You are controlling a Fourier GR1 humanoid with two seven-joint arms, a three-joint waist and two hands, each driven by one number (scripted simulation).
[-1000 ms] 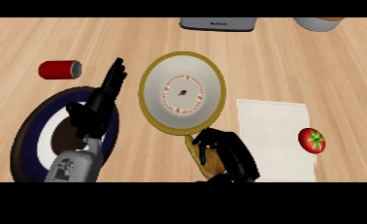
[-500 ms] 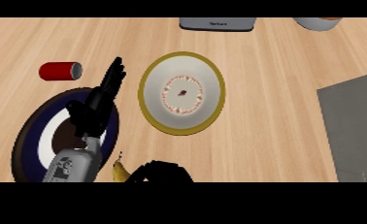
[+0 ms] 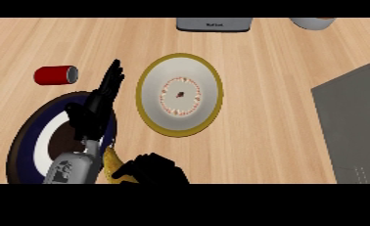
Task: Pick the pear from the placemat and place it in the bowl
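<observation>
The bowl, white with a yellow rim, stands in the middle of the wooden counter. At the lower edge a yellow pear shows in part, just left of my right hand. That hand's dark fingers are curled against the fruit, and most of the hand is cut off by the frame's edge. My left hand rests open, fingers pointing up, over the rim of a dark blue round mat with a brown centre, left of the bowl.
A red can lies on its side at the left. A grey slab fills the right edge. At the back stand a grey appliance and a second bowl.
My right hand has moved left and down to the lower edge, with the yellow fruit now beside it. The white mat with a red fruit no longer shows; a grey slab is at the right.
</observation>
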